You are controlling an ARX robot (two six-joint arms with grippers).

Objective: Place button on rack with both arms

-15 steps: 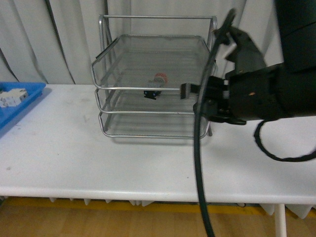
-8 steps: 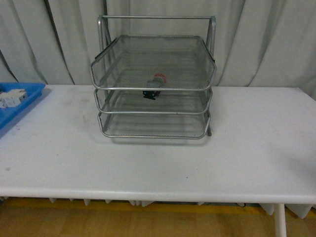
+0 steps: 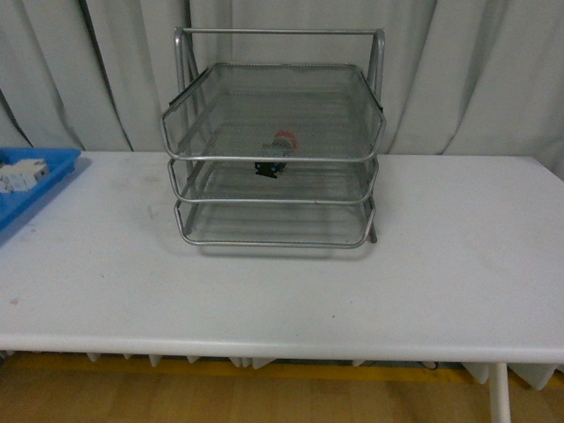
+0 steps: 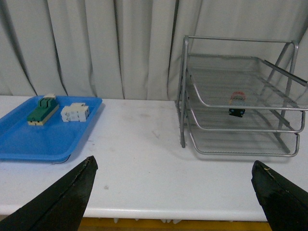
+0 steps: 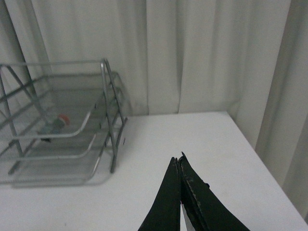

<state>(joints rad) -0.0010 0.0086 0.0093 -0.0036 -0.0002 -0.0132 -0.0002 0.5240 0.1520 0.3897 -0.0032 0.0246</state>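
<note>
So the button [image 3: 283, 144] is sitting inside the rack [image 3: 273, 198] already, red cap up, black body under it. From the front it looks like it rests on the mesh of the middle tray, with the cap showing through the front lip of the top one, though with all that wire overlapping I wouldn't swear to which tier it's on. The left wrist view shows the same thing: button [image 4: 236, 103] tucked in among the trays of the rack [image 4: 192, 86], nothing touching it. The right wrist view also catches it [image 5: 58, 121] as a small red dot inside the wire.

Neither arm shows in the front view at all. The left end effector [image 4: 175, 190] has its fingers spread wide apart, empty, hanging above the near part of the table [image 3: 264, 291] and well away from the rack. The right end effector [image 5: 180, 192] has its fingers pressed together with nothing between them, off to the rack's side over bare table.

Off to the robot's left there's a blue tray [image 4: 29, 139] holding a green-topped block [image 4: 42, 109] and a white block [image 4: 75, 112], both untouched by anything.

My read: the placing part is done. Button's in the rack, both arms are clear of it. If anything's left, it's just the arms parking themselves.
</note>
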